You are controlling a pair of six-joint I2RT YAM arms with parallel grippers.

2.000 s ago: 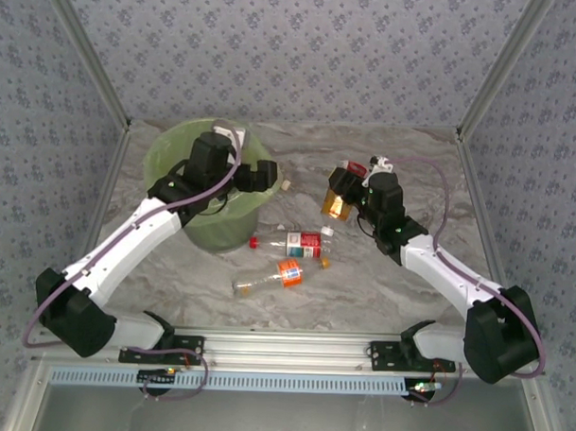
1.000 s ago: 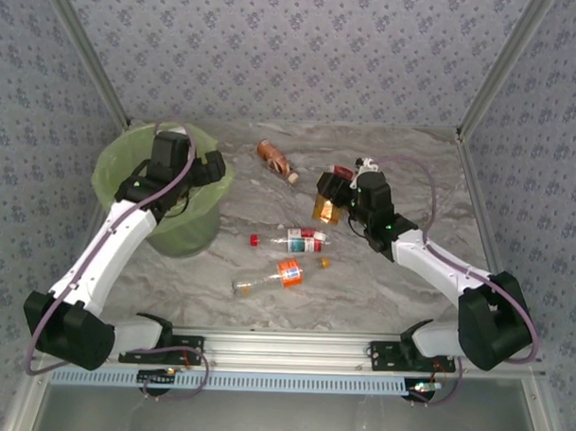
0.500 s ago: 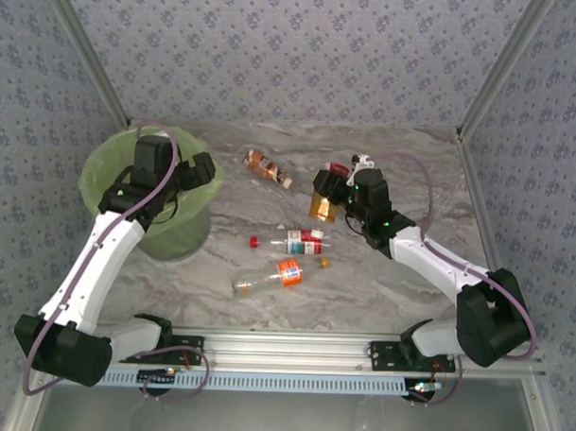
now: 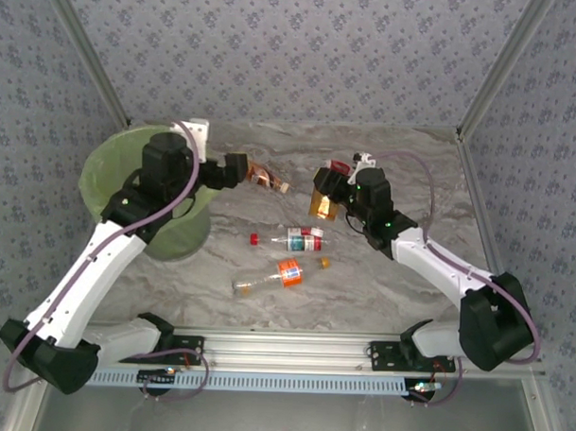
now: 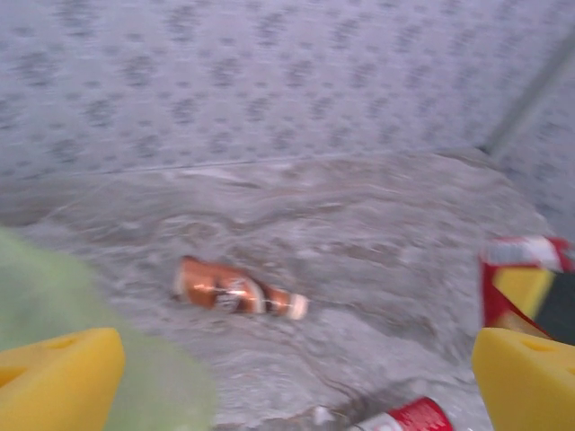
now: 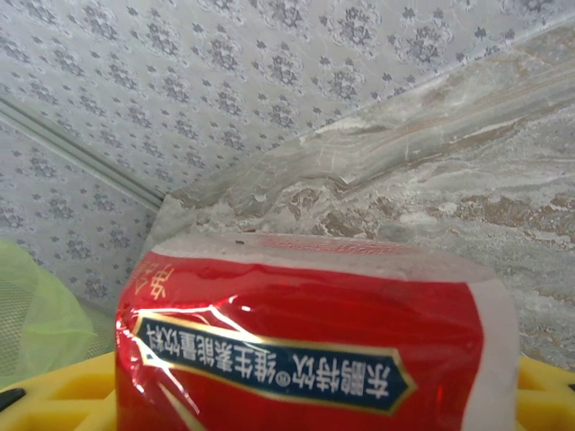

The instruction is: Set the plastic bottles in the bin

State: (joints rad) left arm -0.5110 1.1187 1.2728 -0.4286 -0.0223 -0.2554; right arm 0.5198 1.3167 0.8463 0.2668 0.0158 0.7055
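The left pincer (image 4: pixel 235 168) stood wide open and empty at upper centre-left of the top view. It was just right of the bin (image 4: pixel 98 176) and close beside a brown bottle (image 4: pixel 263 178) lying on the table (image 4: pixel 380 294). In the left wrist view the brown bottle (image 5: pixel 235 289) lay left of centre, with the yellow fingers (image 5: pixel 58 377) at the lower corners. The right pincer (image 4: pixel 328 193), narrowed, gripped a juice bottle (image 4: pixel 324 207) at upper centre-right; its red label (image 6: pixel 305 341) showed close up in the right wrist view. Two more bottles lay mid-frame, apart from both pincers: a red-label bottle (image 4: pixel 301 240), and an orange-label bottle (image 4: pixel 278 273) below it.
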